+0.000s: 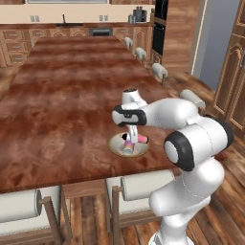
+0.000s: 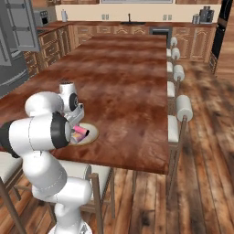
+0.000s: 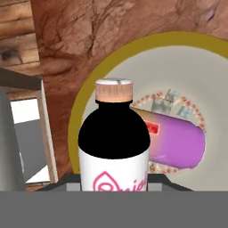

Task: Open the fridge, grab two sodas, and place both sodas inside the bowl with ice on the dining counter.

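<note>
My gripper (image 1: 130,136) points down over the bowl with ice (image 1: 115,147) near the front edge of the dining counter (image 1: 62,95). It is shut on a soda, the slim bottle (image 3: 113,142), which has a dark body, a white label with a pink logo and a tan cap (image 3: 114,90). The bottle hangs over the near side of the bowl (image 3: 84,111). The other soda, a purple-pink can (image 3: 178,143), lies on its side on the whitish ice (image 3: 171,100). From the left base view the can (image 1: 141,139) shows beside the fingers. The grey fridge (image 2: 11,68) stands far left.
White-cushioned stools line the counter: two (image 1: 19,206) (image 1: 143,184) right under the front edge by my base, and a row (image 2: 185,107) along the right side. Brown cabinets and a dark oven (image 1: 160,28) stand at the back. The counter top beyond the bowl is bare.
</note>
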